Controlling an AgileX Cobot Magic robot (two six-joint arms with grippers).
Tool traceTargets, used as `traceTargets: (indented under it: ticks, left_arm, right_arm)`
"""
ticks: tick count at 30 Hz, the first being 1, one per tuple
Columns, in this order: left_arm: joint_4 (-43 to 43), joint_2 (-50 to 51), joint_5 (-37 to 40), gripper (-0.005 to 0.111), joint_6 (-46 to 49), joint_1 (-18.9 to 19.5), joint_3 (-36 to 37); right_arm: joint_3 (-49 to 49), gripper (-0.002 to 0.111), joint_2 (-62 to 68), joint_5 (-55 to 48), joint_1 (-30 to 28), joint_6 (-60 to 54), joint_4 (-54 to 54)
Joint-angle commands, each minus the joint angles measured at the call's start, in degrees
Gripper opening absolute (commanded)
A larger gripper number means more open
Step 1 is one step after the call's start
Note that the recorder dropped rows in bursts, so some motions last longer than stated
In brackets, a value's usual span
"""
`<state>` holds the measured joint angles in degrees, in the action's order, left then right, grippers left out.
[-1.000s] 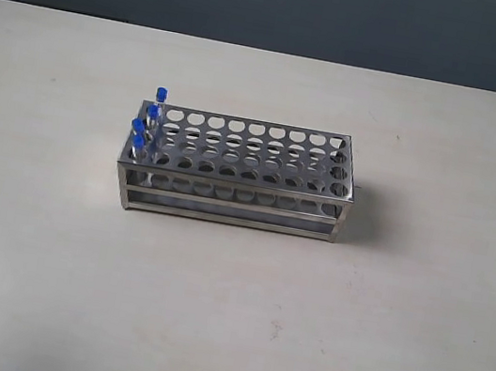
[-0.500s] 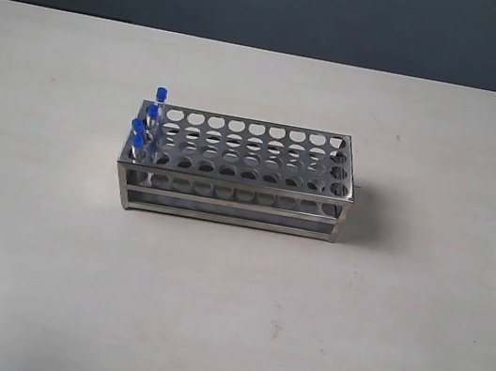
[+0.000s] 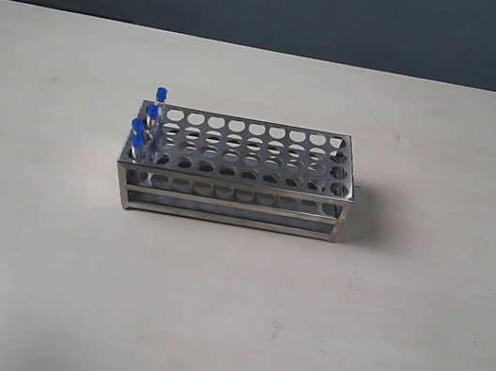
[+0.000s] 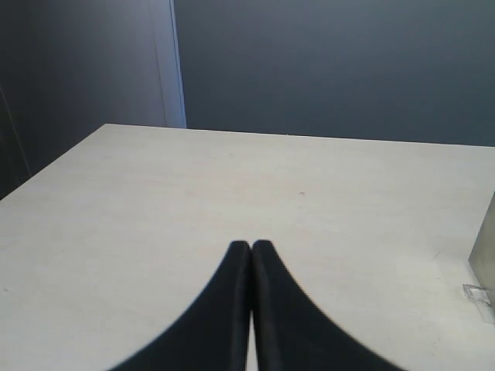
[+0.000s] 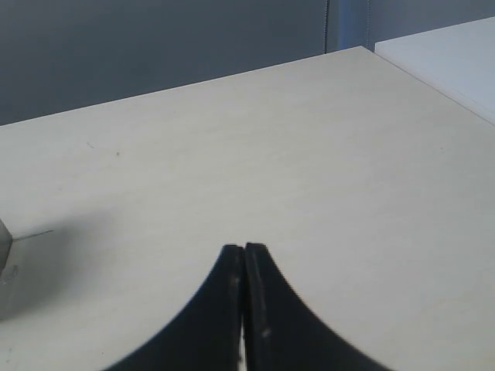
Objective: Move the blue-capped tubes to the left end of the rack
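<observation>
On the pale beige desk (image 3: 225,324), abt mid-scene: rectangular stainless-steel test-tube rack (image 3: 230,205) w/ rows of round holes, long side facing near. Four slender clear tubes w/ bright blue caps (image 3: 152,112) stand in the rack's leftmost column of holes, lined near to far. Left end effector (image 4: 251,247): black fingers pressed together, nothing btwn them, over bare desk. Right end effector (image 5: 244,251): likewise together, holding nothing. A rack corner shows at the edge of each wrist view.
</observation>
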<state>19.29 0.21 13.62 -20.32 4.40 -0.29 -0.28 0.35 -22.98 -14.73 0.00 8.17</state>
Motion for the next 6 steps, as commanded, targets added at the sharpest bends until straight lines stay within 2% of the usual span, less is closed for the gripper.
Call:
traceTargets:
  ticks: [1,6]
  left_arm:
    - [-0.17,-0.21,0.15,0.000,-0.06,-0.53,0.19]
    - [-0.17,-0.21,0.15,0.000,-0.06,-0.53,0.19]
  right_arm:
    - [0.28,-0.001,-0.35,0.77,-0.25,0.00,-0.11]
    - [0.28,-0.001,-0.35,0.91,-0.25,0.00,-0.11]
